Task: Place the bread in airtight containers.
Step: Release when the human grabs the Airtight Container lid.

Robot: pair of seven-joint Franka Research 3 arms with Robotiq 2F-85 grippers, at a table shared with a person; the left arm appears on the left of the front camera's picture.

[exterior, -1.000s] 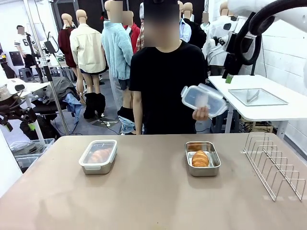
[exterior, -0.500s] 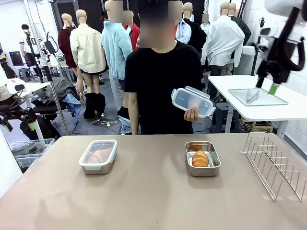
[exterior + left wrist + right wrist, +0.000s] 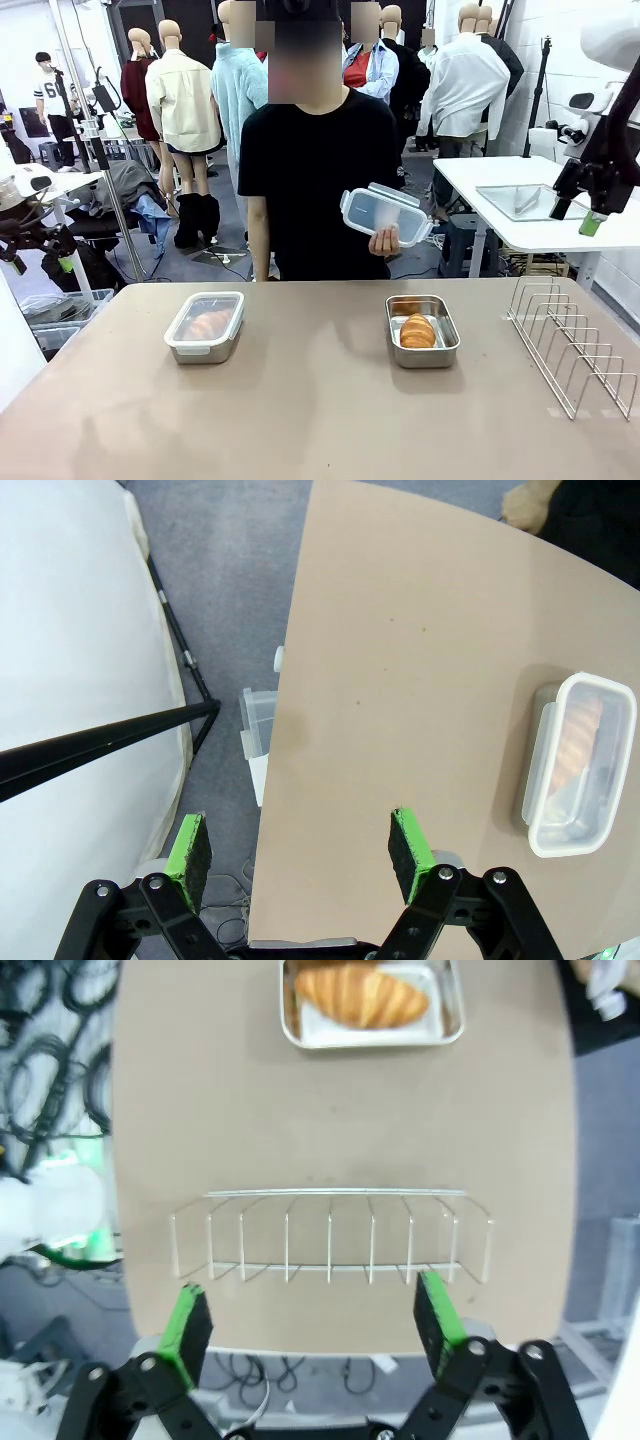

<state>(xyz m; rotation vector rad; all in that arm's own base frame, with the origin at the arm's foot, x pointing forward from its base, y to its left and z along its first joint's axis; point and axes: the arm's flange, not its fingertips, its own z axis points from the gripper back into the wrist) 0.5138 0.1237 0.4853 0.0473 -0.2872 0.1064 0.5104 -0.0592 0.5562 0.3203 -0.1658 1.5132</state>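
Observation:
On the tan table (image 3: 320,400) two steel airtight containers stand apart. The left one (image 3: 205,327) wears its clear lid, and bread shows through it; it lies at the right edge of the left wrist view (image 3: 577,765). The right one (image 3: 422,330) is uncovered and holds a golden croissant (image 3: 417,331), seen from above in the right wrist view (image 3: 365,998). The person's hand holds a clear lid (image 3: 385,214) above the far edge. My right gripper (image 3: 577,208) hangs open, high at the far right, over the rack (image 3: 313,1317). Over the table's left edge my left gripper (image 3: 300,845) is open and empty.
A wire rack (image 3: 572,345) stands along the table's right side, directly below my right gripper (image 3: 330,1235). A white side table (image 3: 540,215) with a flat metal tray sits behind on the right. Plastic bins (image 3: 252,735) sit on the floor by the left edge.
My right arm has swung away from the person's lid to the far right and lower, its jaws now wide. The person has stepped left, bringing the lid along.

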